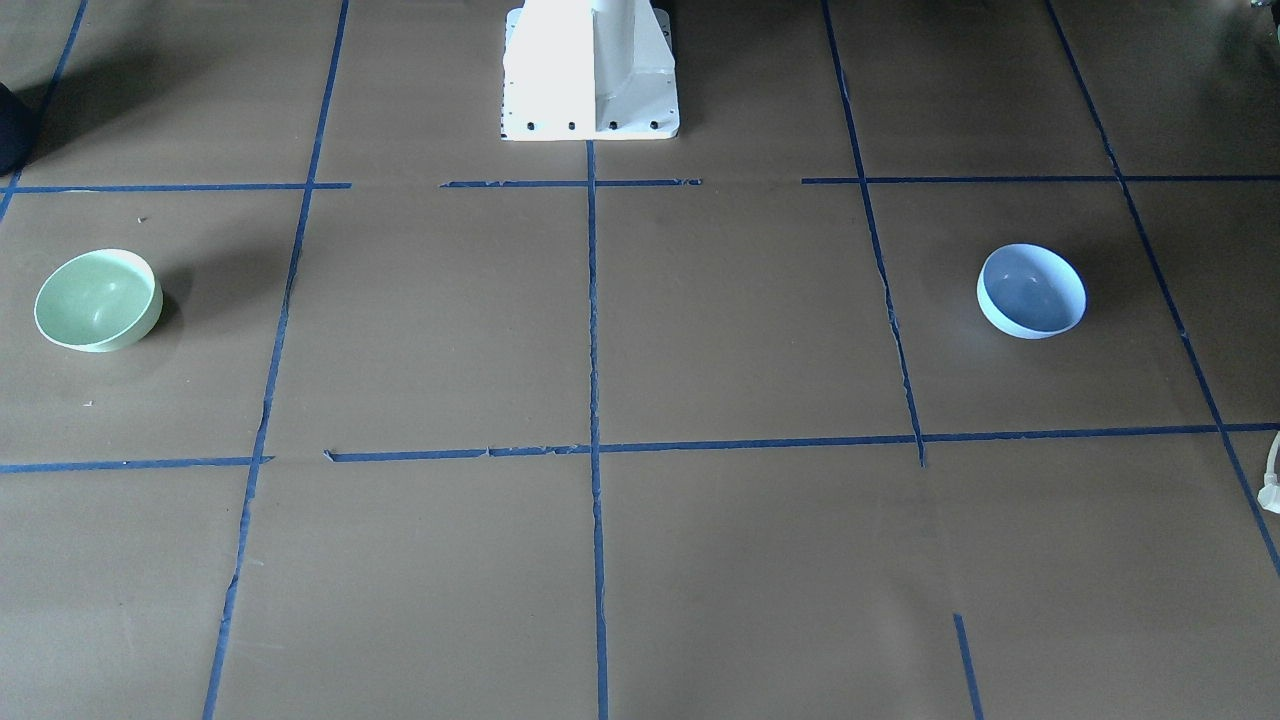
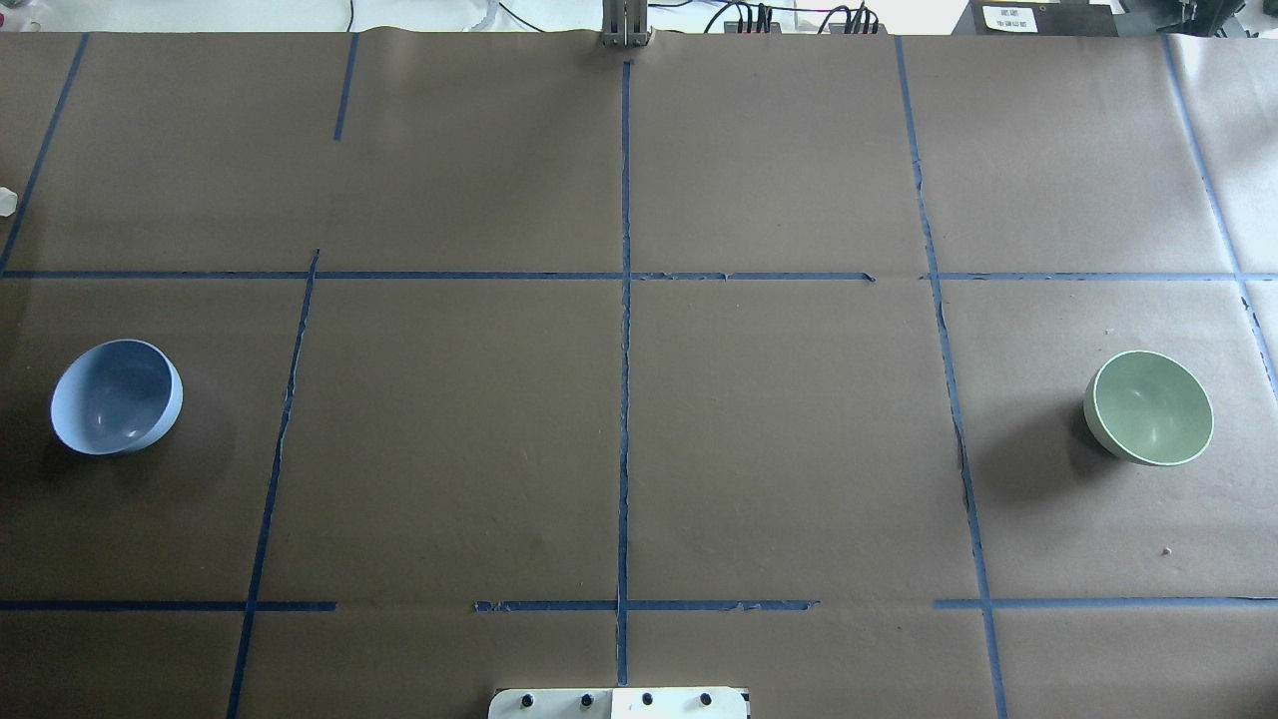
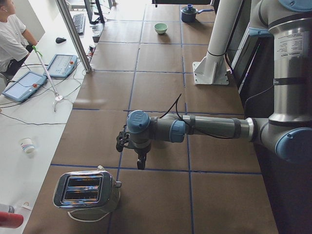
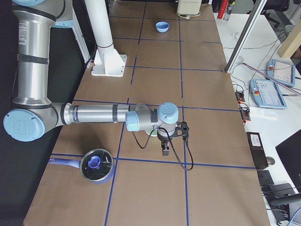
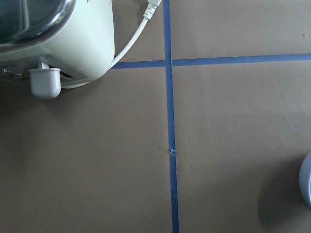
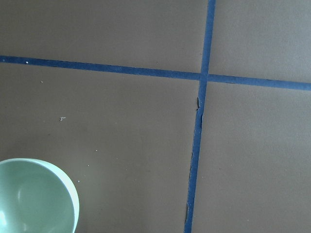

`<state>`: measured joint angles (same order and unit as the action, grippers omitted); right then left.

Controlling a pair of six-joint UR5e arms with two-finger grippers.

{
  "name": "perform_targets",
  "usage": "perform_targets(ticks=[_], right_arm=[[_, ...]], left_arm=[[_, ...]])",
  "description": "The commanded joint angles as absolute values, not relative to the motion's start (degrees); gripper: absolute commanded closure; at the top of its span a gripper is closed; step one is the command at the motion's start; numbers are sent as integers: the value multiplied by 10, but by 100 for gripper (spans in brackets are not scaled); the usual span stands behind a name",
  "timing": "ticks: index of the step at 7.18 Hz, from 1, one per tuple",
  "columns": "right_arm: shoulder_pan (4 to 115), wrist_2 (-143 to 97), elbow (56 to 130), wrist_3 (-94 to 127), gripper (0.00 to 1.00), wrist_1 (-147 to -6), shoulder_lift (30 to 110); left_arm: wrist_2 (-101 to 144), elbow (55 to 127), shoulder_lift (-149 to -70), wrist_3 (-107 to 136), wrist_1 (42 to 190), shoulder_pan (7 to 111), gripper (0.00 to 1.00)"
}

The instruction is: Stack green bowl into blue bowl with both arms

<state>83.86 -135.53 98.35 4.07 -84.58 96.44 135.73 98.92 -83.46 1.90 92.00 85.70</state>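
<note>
The green bowl (image 1: 98, 300) stands upright at the table's end on my right side; it also shows in the overhead view (image 2: 1148, 407) and the right wrist view (image 6: 34, 199). The blue bowl (image 1: 1031, 291) stands upright at the opposite end, seen from overhead (image 2: 117, 396) and at the left wrist view's right edge (image 5: 307, 179). My left gripper (image 3: 141, 163) points down above the table, close to the blue bowl. My right gripper (image 4: 165, 149) points down beside the green bowl (image 4: 151, 133). Both show only in side views, so I cannot tell whether they are open or shut.
A toaster (image 3: 87, 191) with a white cord stands near my left gripper. A blue pot with a glass lid (image 4: 96, 165) stands near my right arm. The white pedestal (image 1: 590, 70) stands at the robot's side of the table. An operator (image 3: 9, 39) sits beside the table.
</note>
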Motion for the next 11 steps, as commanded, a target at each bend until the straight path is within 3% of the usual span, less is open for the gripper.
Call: perform_targets(ticks=[1, 4, 6, 9, 10, 11], right_arm=[[822, -1354, 985, 43, 0, -846, 964], [812, -1355, 983, 43, 0, -801, 967], [812, -1355, 982, 44, 0, -801, 967], [812, -1358, 983, 44, 0, -802, 971], [812, -1358, 983, 44, 0, -801, 972], [812, -1358, 982, 44, 0, -801, 971]], left_arm=[[1389, 990, -835, 44, 933, 803, 0], [1420, 984, -835, 231, 1079, 694, 0], [1397, 936, -836, 342, 1193, 635, 0], [1382, 882, -851, 359, 1256, 614, 0], [1382, 882, -859, 393, 1257, 593, 4], [1381, 882, -865, 402, 1257, 579, 26]])
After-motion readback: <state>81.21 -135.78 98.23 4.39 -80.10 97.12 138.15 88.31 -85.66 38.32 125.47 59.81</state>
